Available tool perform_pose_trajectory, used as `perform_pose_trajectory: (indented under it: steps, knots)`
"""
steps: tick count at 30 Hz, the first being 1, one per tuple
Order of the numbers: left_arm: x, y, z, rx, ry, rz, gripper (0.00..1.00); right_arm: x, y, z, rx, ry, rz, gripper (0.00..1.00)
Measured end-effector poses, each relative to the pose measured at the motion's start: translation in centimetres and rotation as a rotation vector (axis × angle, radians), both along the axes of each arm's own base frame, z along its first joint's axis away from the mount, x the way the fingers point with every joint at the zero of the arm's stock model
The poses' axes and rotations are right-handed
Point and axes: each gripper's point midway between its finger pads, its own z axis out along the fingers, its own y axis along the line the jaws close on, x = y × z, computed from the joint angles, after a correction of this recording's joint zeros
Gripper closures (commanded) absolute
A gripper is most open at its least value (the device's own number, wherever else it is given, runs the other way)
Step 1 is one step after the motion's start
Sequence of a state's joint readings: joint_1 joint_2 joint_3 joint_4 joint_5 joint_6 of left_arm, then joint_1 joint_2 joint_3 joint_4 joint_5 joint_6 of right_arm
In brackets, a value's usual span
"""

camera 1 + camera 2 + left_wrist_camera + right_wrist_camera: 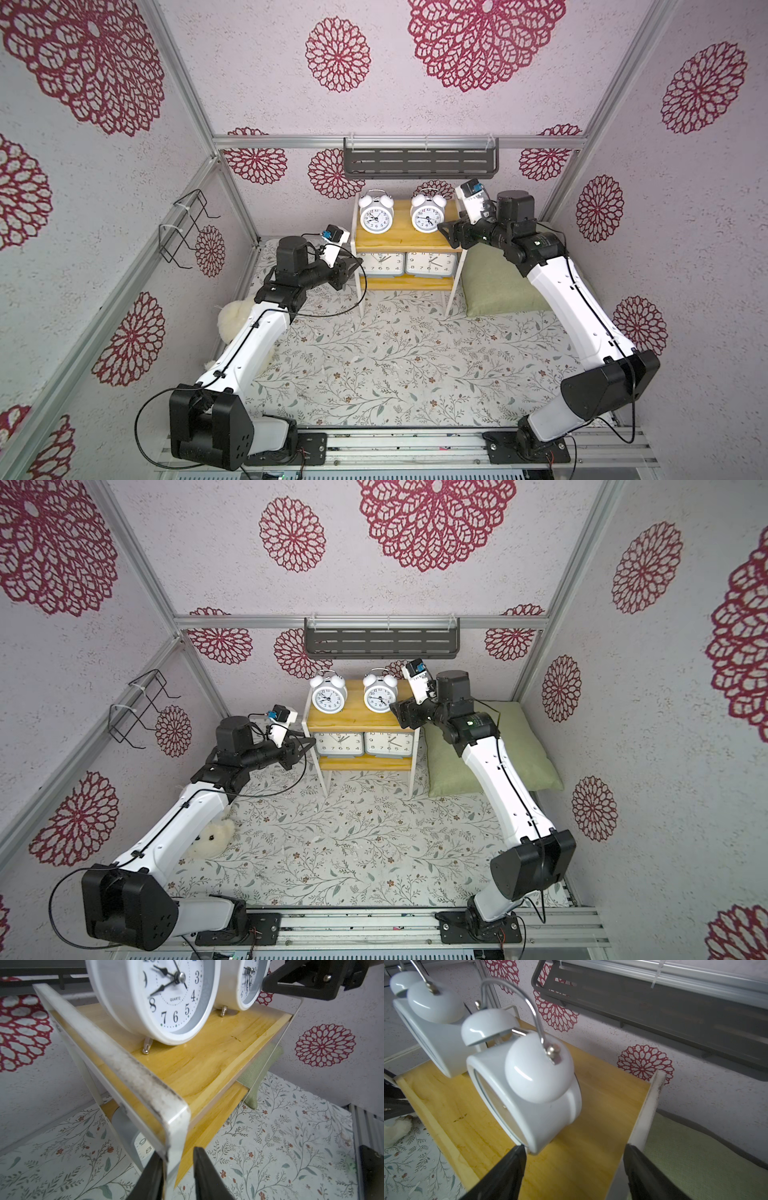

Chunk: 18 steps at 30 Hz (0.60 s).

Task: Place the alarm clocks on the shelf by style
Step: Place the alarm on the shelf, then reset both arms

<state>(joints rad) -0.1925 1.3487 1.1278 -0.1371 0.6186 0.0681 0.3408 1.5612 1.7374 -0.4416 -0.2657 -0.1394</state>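
Alarm clocks (376, 216) fill the shelf (399, 244); left gripper (355, 263) loosely straddles its frame, right gripper (574, 1147) gapes empty

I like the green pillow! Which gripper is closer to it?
Right. The right gripper is at the shelf edge above the green pillow; the left gripper is across the shelf, at its opposite side.

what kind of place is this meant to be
Probably a mock bedroom corner built in a robot test booth: a green pillow, a small shelf of alarm clocks, and patterned walls on a bare metal frame.
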Motion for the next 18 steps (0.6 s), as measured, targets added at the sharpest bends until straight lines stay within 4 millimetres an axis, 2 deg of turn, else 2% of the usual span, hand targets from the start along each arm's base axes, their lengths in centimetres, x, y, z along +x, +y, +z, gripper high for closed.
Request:
perform_pose_trajectory:
  steps: [2,6,12,15,18]
  knots:
    - [-0.1,0.0,-0.1,0.003,0.005,-0.002,0.50,-0.5,-0.1,0.3,0.007,-0.014,0.003,0.16]
    - [-0.7,0.3,0.5,0.009,-0.012,0.007,0.40,-2.0,-0.6,2.0,0.035,-0.080,0.007,0.14]
    - [-2.7,2.2,2.3,0.024,-0.091,0.107,0.25,-5.5,-2.8,4.4,0.095,-0.208,-0.034,0.12]
    - [-3.6,3.8,2.4,0.023,-0.129,0.196,0.16,-7.2,-4.4,4.5,0.120,-0.268,-0.088,0.11]
    - [-4.2,5.6,1.7,0.009,-0.145,0.306,0.10,-8.5,-6.0,3.3,0.140,-0.312,-0.157,0.11]
